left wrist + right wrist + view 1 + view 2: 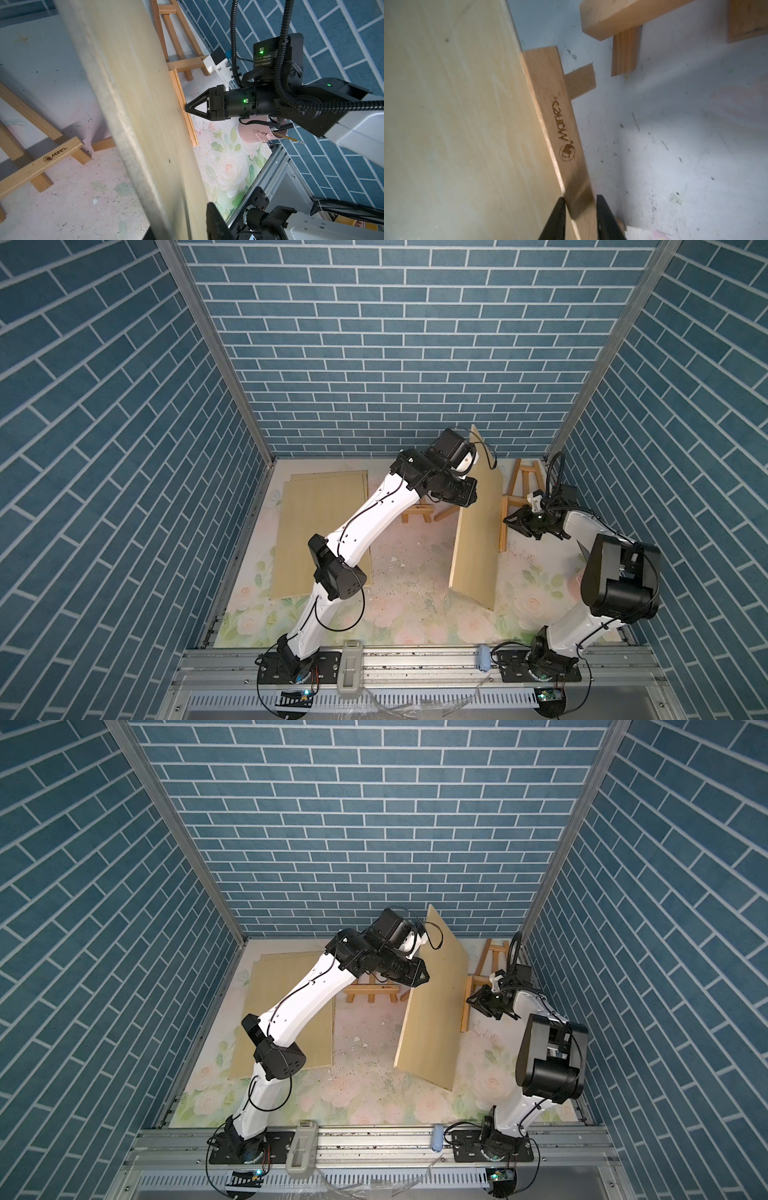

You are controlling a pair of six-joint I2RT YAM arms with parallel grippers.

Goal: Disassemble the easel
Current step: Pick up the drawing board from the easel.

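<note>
Left gripper (423,974): the tips straddle the raised long edge of the board (478,531). I cannot tell whether they grip it or only touch it.
Right gripper (580,200): clenched on the ledge bar (564,116), one finger on each side.
Board: stands on edge, tilted, between the two grippers. Its face lies against the ledge bar, just beside the right fingers.
Easel (527,475): just beyond the right gripper. Its frame and ledge are joined, as far as I can see.
Second easel (419,512): under the left gripper's wrist, carrying no board.
Flat boards (324,531): stacked on the table (407,564), well to the left of the left gripper and beside its arm.
Progress: I judge the task past midway. One easel is stripped, and this board is not yet off.
Remaining: free the board and lay it down. Whether the frames must also come apart, I cannot say.
</note>
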